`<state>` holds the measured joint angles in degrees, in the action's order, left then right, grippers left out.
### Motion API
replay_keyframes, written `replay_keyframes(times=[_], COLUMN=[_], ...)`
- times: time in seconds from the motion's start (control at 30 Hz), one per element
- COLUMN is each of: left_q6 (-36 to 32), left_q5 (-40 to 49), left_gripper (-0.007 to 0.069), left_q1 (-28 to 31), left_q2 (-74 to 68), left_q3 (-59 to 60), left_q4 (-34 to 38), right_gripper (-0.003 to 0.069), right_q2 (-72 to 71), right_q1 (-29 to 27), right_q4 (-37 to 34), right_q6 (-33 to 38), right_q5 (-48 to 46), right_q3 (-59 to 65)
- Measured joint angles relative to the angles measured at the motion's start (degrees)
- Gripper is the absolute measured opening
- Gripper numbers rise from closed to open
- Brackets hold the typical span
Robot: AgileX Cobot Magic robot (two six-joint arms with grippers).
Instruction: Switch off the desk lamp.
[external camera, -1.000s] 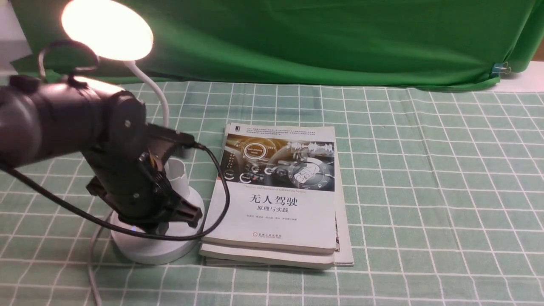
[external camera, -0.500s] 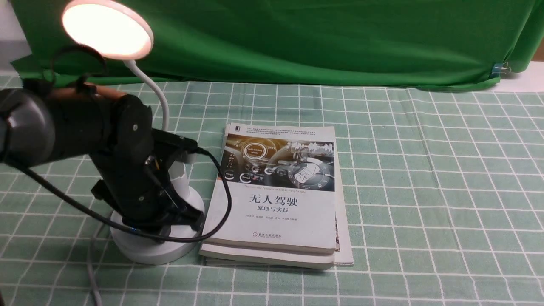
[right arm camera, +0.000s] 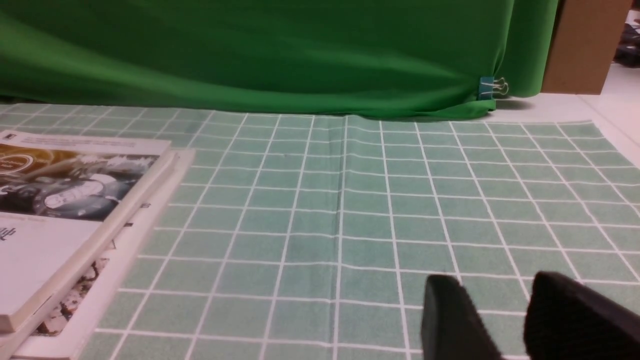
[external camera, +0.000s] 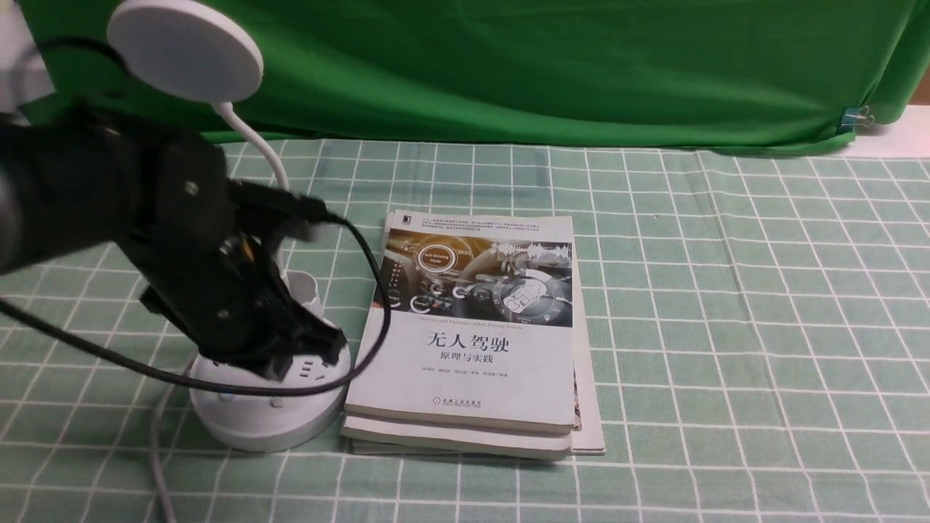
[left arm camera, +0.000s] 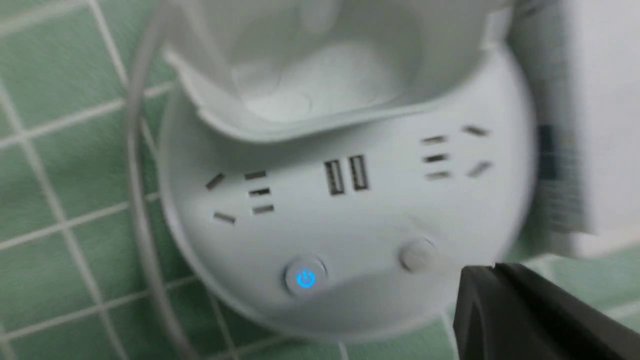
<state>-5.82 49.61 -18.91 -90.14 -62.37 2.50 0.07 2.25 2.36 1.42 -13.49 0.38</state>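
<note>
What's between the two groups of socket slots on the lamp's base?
Two USB ports, side by side on the base of the desk lamp. The left wrist view shows them.

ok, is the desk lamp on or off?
Off: head of the desk lamp is plain white, no glow. A base button glows blue.

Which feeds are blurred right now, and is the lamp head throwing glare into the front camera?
Front view: the left arm is motion-smeared, all else sharp; the desk lamp shows a plain white head, no glare. Left wrist view: soft throughout, yet the blue-lit button reads clearly. Right wrist view: sharp cloth; the right gripper near the lens is soft.
</note>
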Motion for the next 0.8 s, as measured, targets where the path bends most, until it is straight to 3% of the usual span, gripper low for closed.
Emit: replay_keyframes(times=[0.2,0.5,0.8], left_q6=[0.1,-0.2,-0.1], left_q5=[-1.5,-25.9,-39.0], left_gripper=[0.0001,0.0001,0.0001], left_q1=[0.0,0.0,0.0], left_q2=[15.1,51.3,72.6], left_q3=[6.9,31.4,49.0], left_q4=[0.9,8.0,8.3], right_gripper=[0.0242,0.0242,0.0242], right_q2=[0.0,0.0,0.0], right_q1=[0.0,0.0,0.0], right_q4=[0.0,0.0,0.0], right_q6=[0.0,0.0,0.0], right_q5=[0.0,0.0,0.0], right_q3=[0.0,0.0,0.0])
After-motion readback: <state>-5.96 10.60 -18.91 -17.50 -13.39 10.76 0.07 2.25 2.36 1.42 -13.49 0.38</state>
